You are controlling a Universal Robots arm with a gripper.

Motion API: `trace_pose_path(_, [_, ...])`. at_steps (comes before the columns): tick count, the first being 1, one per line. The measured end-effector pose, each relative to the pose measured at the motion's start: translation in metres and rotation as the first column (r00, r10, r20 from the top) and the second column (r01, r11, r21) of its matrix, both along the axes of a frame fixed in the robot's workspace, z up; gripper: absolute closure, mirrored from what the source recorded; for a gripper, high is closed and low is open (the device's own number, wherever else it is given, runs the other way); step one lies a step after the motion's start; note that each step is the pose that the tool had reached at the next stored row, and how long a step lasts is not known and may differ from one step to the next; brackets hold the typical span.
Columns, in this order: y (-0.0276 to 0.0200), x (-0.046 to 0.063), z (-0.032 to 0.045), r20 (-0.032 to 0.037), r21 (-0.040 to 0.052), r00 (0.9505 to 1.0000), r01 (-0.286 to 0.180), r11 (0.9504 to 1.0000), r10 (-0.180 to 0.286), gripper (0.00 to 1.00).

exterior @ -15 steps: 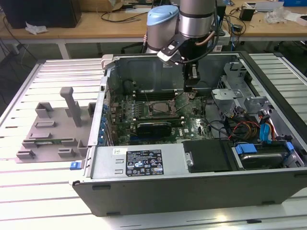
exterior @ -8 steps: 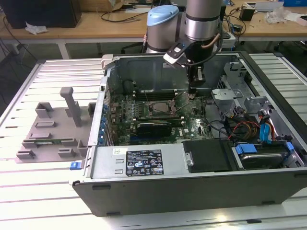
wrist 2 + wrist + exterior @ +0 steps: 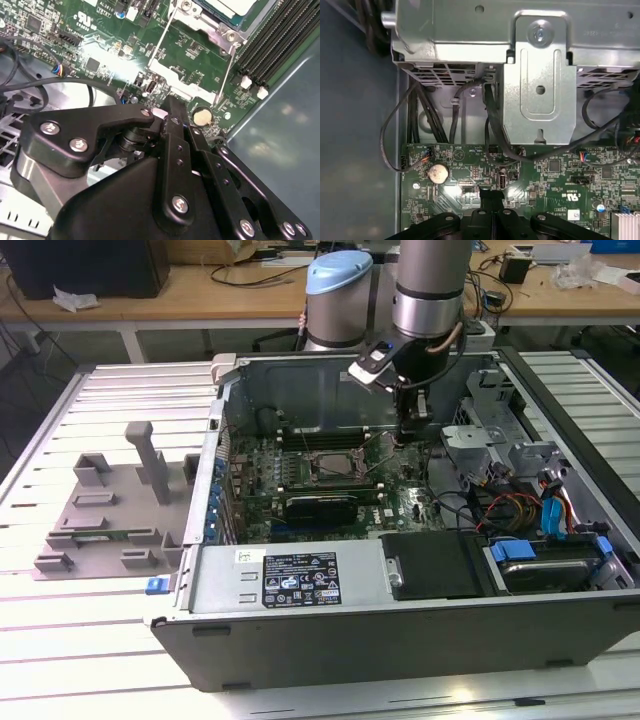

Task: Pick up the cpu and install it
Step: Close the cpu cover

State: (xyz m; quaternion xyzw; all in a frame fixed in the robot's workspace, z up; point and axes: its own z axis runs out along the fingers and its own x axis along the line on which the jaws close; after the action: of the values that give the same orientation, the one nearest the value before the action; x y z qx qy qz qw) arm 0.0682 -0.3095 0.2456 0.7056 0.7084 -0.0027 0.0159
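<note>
The black two-finger gripper hangs over the green motherboard inside the open grey metal computer case. In the exterior view it is at about two o'clock from the square black-framed socket. Its fingers are pressed together with nothing between them. In the second wrist view the small square silver-topped cpu lies in that socket, apart from the gripper. Thin metal lever rods lie between them, and a round silver coin battery lies beside the fingertips. Black cables and a grey metal drive bracket crowd the board's edge nearby.

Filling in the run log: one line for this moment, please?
claw: shut, low over motherboard, near coin cell | cpu: appears seated in socket
</note>
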Motion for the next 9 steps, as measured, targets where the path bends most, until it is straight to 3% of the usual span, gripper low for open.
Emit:
trace_pose_path(2, [0.0,0.0,-0.004,-0.0042,0.0,1.0,0.0,1.0,0.0,0.89])
trace_pose_path(9, [0.0,-0.001,-0.0065,-0.0047,0.0016,1.0,-0.007,1.0,0.007,0.89])
